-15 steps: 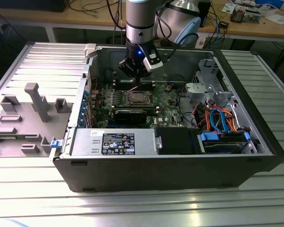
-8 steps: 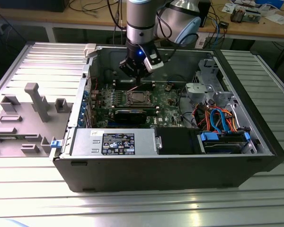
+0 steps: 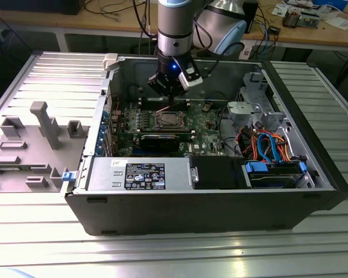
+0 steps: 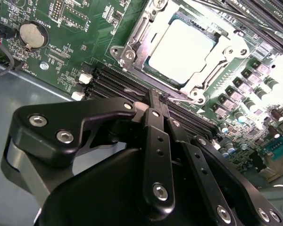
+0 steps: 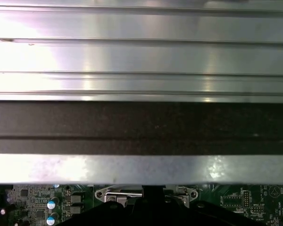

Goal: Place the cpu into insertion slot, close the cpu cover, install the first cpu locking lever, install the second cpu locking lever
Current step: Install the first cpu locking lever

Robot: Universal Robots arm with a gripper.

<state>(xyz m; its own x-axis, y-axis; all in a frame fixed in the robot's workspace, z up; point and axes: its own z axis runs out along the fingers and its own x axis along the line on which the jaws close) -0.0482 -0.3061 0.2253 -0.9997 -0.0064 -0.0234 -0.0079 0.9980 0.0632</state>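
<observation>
The cpu [image 4: 181,49] shows its silver top in the insertion slot [image 3: 169,120] of the green motherboard. The cpu cover [image 4: 205,77] lies flat around it, its window framing the chip. My gripper [image 4: 156,99] is shut, its tips at the socket's edge and right by a thin wire locking lever [image 4: 132,90] that runs along that side; I cannot tell whether they grip it. In the exterior view the gripper [image 3: 170,95] hangs inside the open computer case, just behind the socket. The first wrist view shows the socket frame [image 5: 127,194] below the case wall.
Black memory slots [image 4: 104,77] and a coin battery [image 4: 29,34] lie close to the gripper. The case wall [image 5: 141,127] rises close behind it. A power supply [image 3: 139,174] sits at the case front, and a drive bay with orange and blue cables [image 3: 272,147] on the exterior view's right.
</observation>
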